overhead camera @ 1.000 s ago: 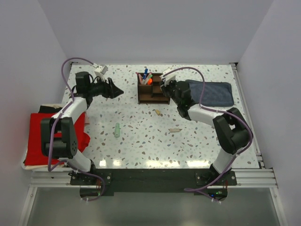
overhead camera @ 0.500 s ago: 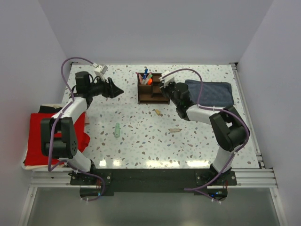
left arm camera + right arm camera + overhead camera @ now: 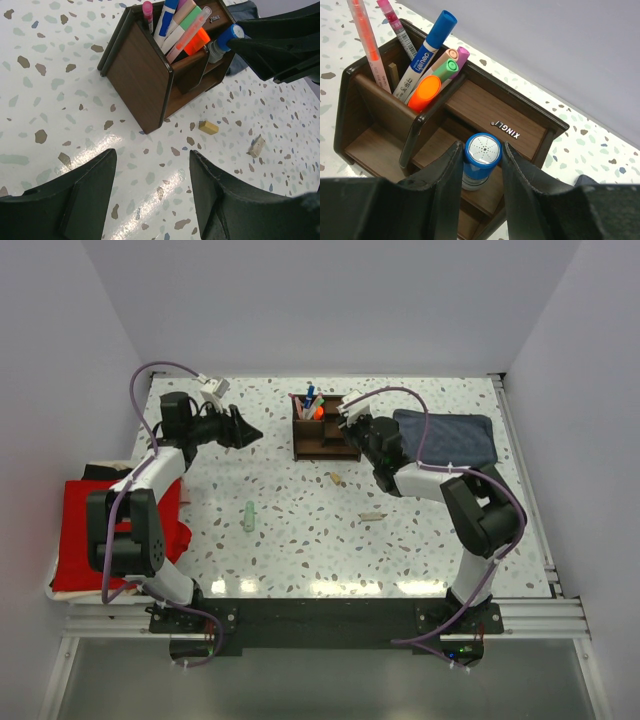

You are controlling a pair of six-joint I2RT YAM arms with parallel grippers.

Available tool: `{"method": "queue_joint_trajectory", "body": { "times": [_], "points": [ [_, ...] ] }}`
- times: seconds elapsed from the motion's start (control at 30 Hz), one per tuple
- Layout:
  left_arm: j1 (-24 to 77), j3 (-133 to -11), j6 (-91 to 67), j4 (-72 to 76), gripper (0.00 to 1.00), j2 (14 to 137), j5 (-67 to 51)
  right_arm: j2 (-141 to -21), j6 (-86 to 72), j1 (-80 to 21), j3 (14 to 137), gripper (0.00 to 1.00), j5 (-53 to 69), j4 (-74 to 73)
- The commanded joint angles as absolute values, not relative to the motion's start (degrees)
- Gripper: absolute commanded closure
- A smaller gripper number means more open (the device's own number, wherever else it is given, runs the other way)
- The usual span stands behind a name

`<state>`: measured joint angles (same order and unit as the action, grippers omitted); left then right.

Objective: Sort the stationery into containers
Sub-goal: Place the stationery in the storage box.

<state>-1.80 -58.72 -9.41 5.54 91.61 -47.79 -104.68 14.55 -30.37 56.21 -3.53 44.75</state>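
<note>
1. Looking down from the top external view, the right gripper (image 3: 350, 421) sits at the right end of the dark brown organizer (image 3: 318, 445), which stands near the far edge of the table (image 3: 300, 550). The left gripper (image 3: 246, 430) hovers well to the organizer's left. A pale green tube (image 3: 249, 516) and two tan bits (image 3: 337, 478) lie loose on the table, so the sorting looks only partly done.

2. Turning to the left wrist view, the left gripper (image 3: 152, 157) stands wide open with nothing between its fingers. It faces the organizer (image 3: 142, 85), whose tall compartment holds the pens (image 3: 170, 20). The blue cylinder (image 3: 225, 39) shows at the organizer's far side, pinched by the right gripper (image 3: 280, 47). If this arm moves in, it could knock the organizer and shift the target.

3. Closing in with the right wrist view, the right gripper (image 3: 481, 165) is clamped on the blue cylinder (image 3: 481, 152). The cylinder is upright over a low shelf of the organizer (image 3: 520, 131), just beside the pen compartment. Whether its base rests on the shelf cannot be told.
   - Letting go too high could let the cylinder topple out or roll off the open shelf.
   - Spreading fingers (image 3: 442, 190) may strike the divider beside the orange highlighter (image 3: 424, 92).
</note>
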Motion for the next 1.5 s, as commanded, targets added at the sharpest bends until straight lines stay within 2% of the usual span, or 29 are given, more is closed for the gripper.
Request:
{"method": "queue_joint_trajectory", "body": {
  "times": [0.0, 0.03, 0.13, 0.4, 0.63, 0.67, 0.73, 1.13, 1.33, 1.47],
  "points": [
    [-1.58, -59.24, -8.61, 8.44, 0.35, 91.93, -48.78, -105.47, 15.38, -30.41, 58.01, 0.93, -4.66, 48.60],
    [-1.58, -59.33, -8.61, 8.44, 0.35, 92.02, -48.87, -105.38, 15.47, -30.41, 58.01, 0.85, -4.66, 48.60],
    [-1.50, -59.33, -8.79, 8.61, 0.35, 92.02, -48.87, -105.03, 15.64, -30.41, 58.18, 0.77, -4.57, 48.34],
    [-0.97, -59.33, -8.70, 8.79, 0.35, 92.29, -48.96, -103.80, 15.56, -30.50, 58.27, 0.73, -4.31, 48.16],
    [-0.62, -59.41, -8.61, 8.70, 0.35, 92.28, -48.96, -102.57, 15.38, -30.50, 58.36, 0.57, -3.87, 45.44],
    [-0.62, -59.41, -8.53, 8.70, 0.35, 92.29, -48.96, -102.48, 15.38, -30.59, 58.19, 0.50, -3.87, 45.44],
    [-0.53, -59.41, -8.53, 8.70, 0.35, 92.29, -48.96, -102.22, 15.29, -30.59, 58.18, 0.45, -3.78, 45.35],
    [-0.44, -60.12, -8.18, 8.18, 0.35, 91.76, -48.87, -98.53, 14.42, -30.50, 59.06, 0.42, -4.48, 42.03],
    [-0.44, -60.56, -5.64, 5.12, 0.34, 88.25, -47.12, -88.00, 8.62, -30.50, 59.07, 0.41, -4.40, 17.72],
    [-0.53, -59.24, -2.29, -2.52, 0.33, 83.68, -41.94, -82.27, 3.79, -30.50, 58.19, 0.42, 1.65, 1.44]
  ]
}}
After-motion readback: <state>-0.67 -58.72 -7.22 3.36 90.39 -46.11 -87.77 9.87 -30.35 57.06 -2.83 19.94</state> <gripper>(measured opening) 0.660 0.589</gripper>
